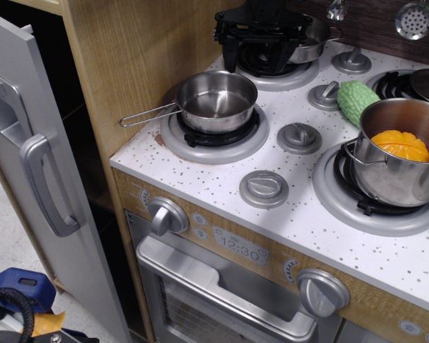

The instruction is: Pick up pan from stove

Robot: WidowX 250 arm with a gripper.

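Note:
The pan (216,101), a small shiny steel saucepan, stands upright and empty on the front-left burner (214,137) of the stove (300,207). Its long thin wire loop handle (149,114) points left, past the stove's edge. My black gripper (261,51) hangs at the back over the back-left burner, above a shallow steel pan (311,44). It is well behind the saucepan and apart from it. Its fingers look spread and hold nothing.
A taller steel pot (397,161) with an orange toy vegetable inside sits on the front-right burner. A green toy gourd (357,100) lies behind it. Grey knobs (299,137) stand between the burners. A wooden cabinet wall (129,64) and a grey door (28,164) are on the left.

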